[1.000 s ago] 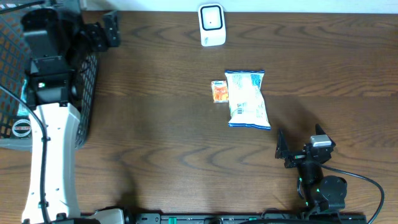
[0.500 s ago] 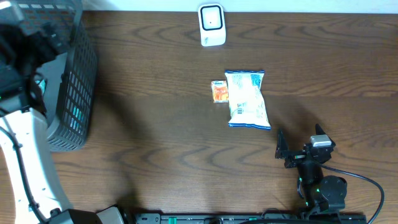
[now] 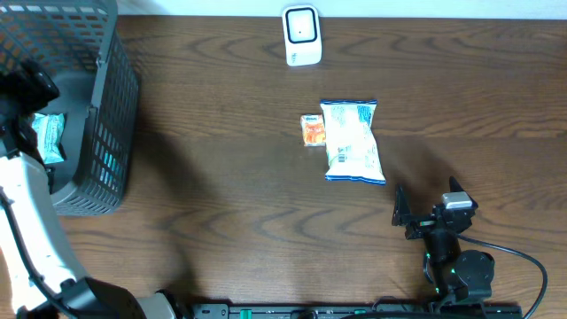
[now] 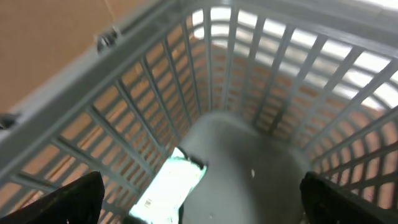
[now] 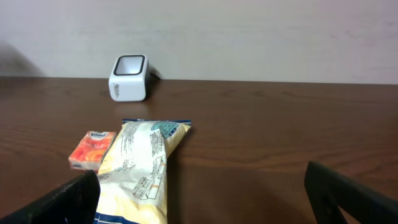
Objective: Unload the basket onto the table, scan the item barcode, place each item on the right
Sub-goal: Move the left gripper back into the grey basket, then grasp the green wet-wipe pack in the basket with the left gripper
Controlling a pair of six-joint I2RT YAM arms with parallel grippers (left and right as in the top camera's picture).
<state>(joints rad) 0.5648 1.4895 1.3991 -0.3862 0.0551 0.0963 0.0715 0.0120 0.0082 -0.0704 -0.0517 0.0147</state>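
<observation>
A white and blue snack bag lies flat mid-table, with a small orange packet touching its left side. The white barcode scanner stands at the far edge. My right gripper is held open above the table, a little to the right of the bag's lower right corner. In the right wrist view the snack bag, orange packet and scanner lie ahead of the empty right gripper. My left gripper hangs open over the basket, above a teal and white packet.
A grey mesh basket stands at the table's far left corner, with the teal packet on its floor. My white left arm runs along the left edge beside it. A pale wall rises behind the scanner.
My left arm has swung left over the basket, uncovering the basket's inside and the teal packet. The right arm and the items on the table have not moved.
</observation>
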